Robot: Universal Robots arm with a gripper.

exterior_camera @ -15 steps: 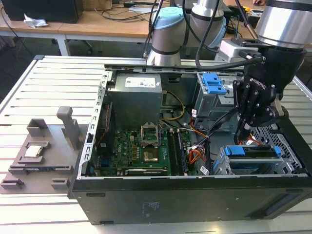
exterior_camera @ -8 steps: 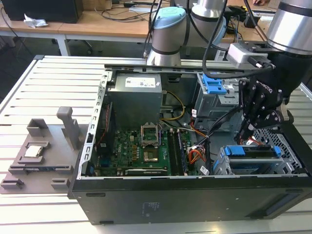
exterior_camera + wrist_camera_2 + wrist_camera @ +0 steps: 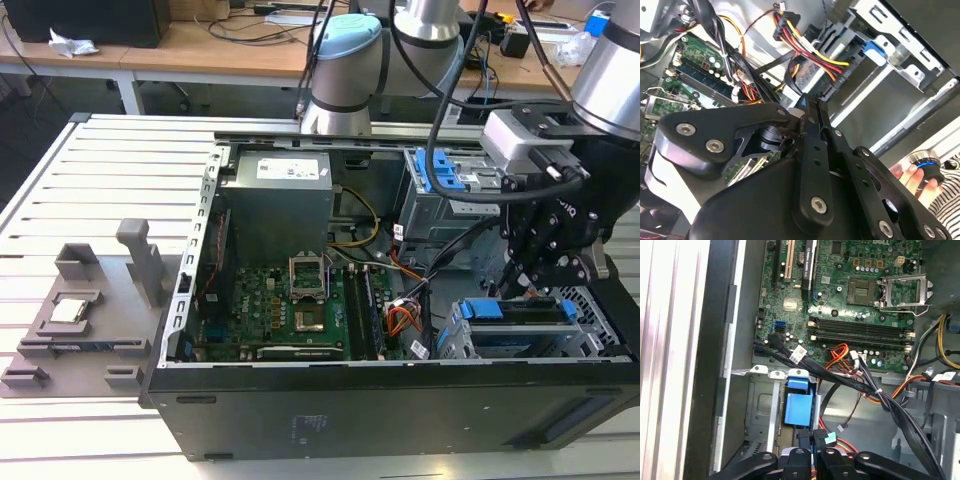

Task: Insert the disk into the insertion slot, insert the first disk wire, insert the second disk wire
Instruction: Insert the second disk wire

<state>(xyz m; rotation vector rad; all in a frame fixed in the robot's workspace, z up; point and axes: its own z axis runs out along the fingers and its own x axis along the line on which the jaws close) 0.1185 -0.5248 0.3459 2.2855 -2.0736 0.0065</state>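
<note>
Inside the open computer case (image 3: 190, 400), the pincer (image 3: 540, 285) pinches a wire connector beside the disk (image 3: 520, 312).

gripper (image 3: 548, 262) — matt black metal | insertion slot (image 3: 610, 335) — perforated bare metal | disk (image 3: 520, 310) carrier — probably glossy blue plastic

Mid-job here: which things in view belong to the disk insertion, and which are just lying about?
Job: disk in blue carrier, insertion slot, gripper just above them, cable bundle.
Lying about: grey fixture beside the case, motherboard, power supply, taller cage with blue latch.
</note>
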